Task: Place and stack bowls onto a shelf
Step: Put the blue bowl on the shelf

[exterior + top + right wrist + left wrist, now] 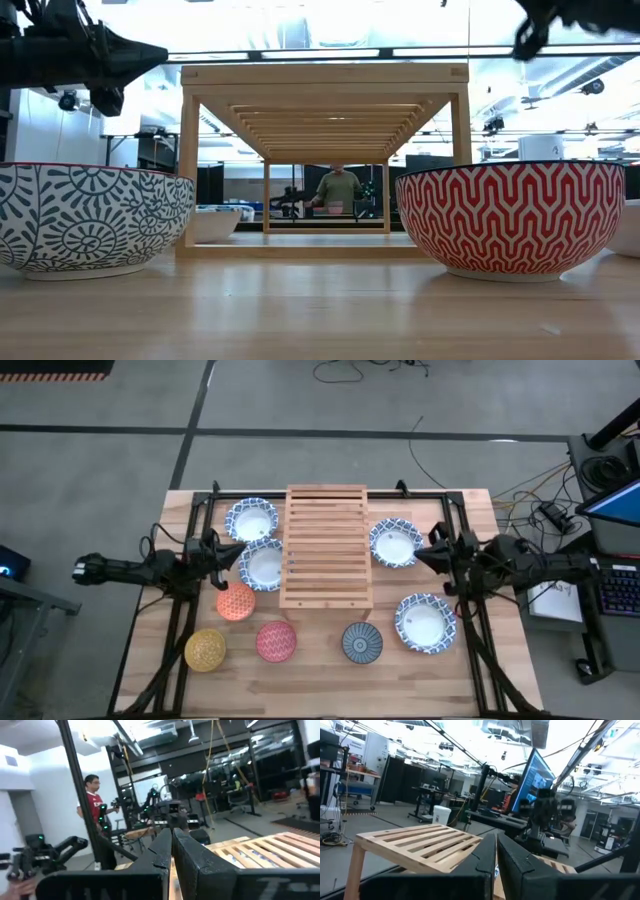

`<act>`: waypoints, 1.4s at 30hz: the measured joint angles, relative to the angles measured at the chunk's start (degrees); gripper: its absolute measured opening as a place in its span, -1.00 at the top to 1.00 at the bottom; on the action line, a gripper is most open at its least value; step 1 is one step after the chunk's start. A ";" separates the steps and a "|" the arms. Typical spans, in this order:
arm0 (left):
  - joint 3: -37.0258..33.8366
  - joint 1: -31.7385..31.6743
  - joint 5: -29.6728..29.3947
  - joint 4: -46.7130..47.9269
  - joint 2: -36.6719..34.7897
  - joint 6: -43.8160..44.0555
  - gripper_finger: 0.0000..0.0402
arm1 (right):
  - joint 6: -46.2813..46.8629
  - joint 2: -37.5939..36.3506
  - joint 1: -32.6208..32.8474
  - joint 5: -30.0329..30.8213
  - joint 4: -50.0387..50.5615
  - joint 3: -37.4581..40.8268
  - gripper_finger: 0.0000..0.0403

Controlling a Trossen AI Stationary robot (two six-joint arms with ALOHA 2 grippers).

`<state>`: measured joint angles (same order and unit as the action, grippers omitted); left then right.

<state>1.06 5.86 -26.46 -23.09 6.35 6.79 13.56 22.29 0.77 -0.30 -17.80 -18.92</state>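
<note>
Both sets of fingers are pressed shut and empty: the left gripper (232, 552) hovers beside the rack's left flank, the right gripper (428, 550) mirrors it. The shelf (325, 545) stands bare mid-worktop. Eight bowls lie below the fingers, a patterned bowl (262, 565) nearest left. They look stiff, glazed, slippery and breakable, so pinch the rim.

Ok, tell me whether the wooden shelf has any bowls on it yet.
Empty. From above, the shelf shows only bare slats; all eight bowls sit on the table around it.
</note>
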 joint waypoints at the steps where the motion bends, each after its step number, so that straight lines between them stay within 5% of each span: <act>1: 0.00 0.02 0.00 0.01 0.00 0.00 1.00 | 0.02 1.98 0.42 -0.15 1.62 -2.49 0.95; 14: 0.00 0.00 -0.02 0.14 0.00 1.19 1.00 | 13.96 25.89 8.31 1.92 45.06 -35.24 0.95; 23: 0.00 0.00 -0.02 -0.01 0.00 1.20 1.00 | 21.68 39.61 20.00 1.38 69.42 -46.82 0.95; 32: 0.00 0.01 -0.43 -0.56 0.03 -1.21 1.00 | 31.53 51.81 31.40 1.83 69.01 -49.29 0.95; 42: 0.00 0.00 -9.00 -0.78 -0.04 -2.38 1.00 | 31.99 65.37 32.88 1.57 61.59 -50.16 0.95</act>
<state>1.06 5.87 -35.46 -23.87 6.31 4.40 45.55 87.66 33.65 1.27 43.79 -69.08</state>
